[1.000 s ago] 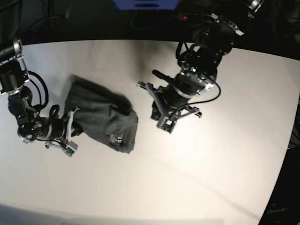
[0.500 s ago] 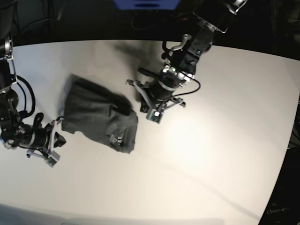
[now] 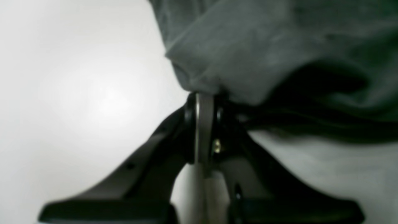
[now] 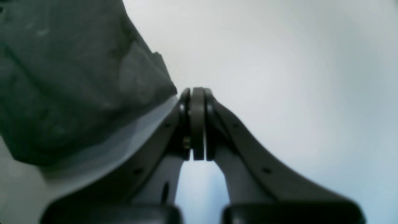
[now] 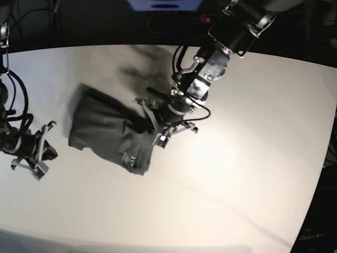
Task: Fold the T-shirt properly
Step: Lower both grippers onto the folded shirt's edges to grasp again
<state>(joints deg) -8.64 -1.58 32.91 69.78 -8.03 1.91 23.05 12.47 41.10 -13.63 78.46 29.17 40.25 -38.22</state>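
The dark grey T-shirt (image 5: 105, 129) lies as a wrinkled folded bundle on the left half of the white table (image 5: 237, 174). My left gripper (image 5: 156, 138) is shut, and its tips touch the bundle's right edge. In the left wrist view the T-shirt (image 3: 248, 46) bulges just past the left gripper (image 3: 205, 96); I cannot tell if a fold is pinched. My right gripper (image 5: 51, 152) is shut and empty, apart from the bundle's left side. The right wrist view shows the T-shirt (image 4: 62, 77) to the left of the right gripper (image 4: 197, 91), one corner close to the tips.
A dark background with cables and a blue object (image 5: 163, 4) lies behind the table's far edge. The table's straight edge runs down the right side (image 5: 322, 168).
The left arm has swung left and down until its shut gripper reached the shirt's right edge. The right arm has drawn back to the left, away from the shirt.
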